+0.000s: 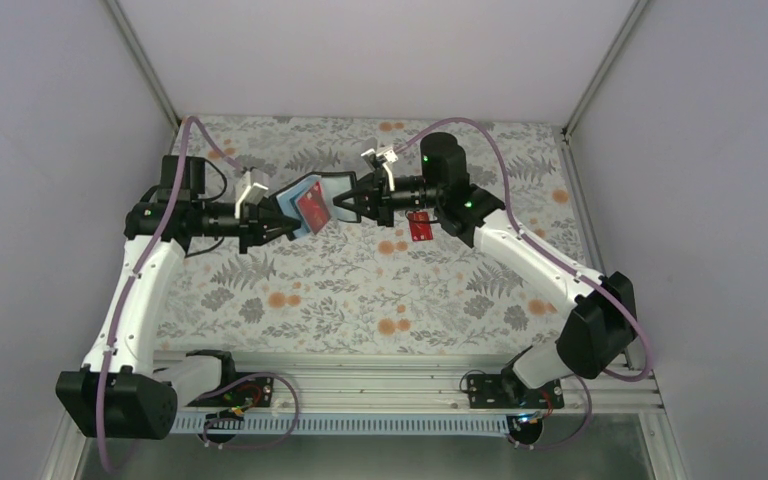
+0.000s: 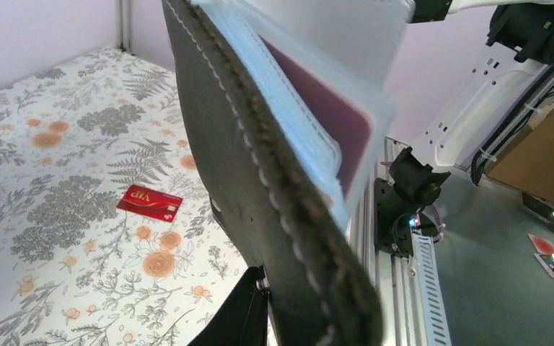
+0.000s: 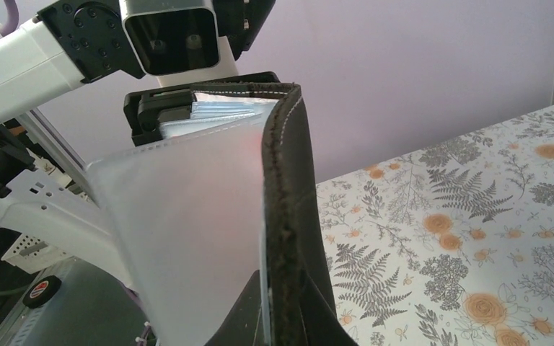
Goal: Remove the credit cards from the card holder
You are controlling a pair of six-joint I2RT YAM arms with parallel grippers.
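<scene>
two white arms, mine, reach from the near edge of a floral-print surface and meet above its middle.

nearest of the task's things is a loose red card. it lies flat on the surface, partly under my right forearm. in the left wrist view it carries gold letters reading "vip". there is smaller print below, too fine to read. its long side runs across that view.

just beyond, the card holder hangs in the air, clear of the surface. my left pincer is clamped on its left end. my right pincer is clamped on its right end. the holder is spread open. its long axis runs left to right, from one pincer to the other. its light blue inside is turned up toward the overhead camera.

a tucked red card sits in the holder's left half, slightly tilted, its long side running roughly near to far.

up close in both wrist views, the holder's outer cover is dark with pale stitching along the edge. inside are stacked light blue pockets. a clear sleeve fans out from them. the tucked card shows dark red through the plastic, and any print on it is too blurred to read.

farthest back stands a plain lilac wall.
</scene>
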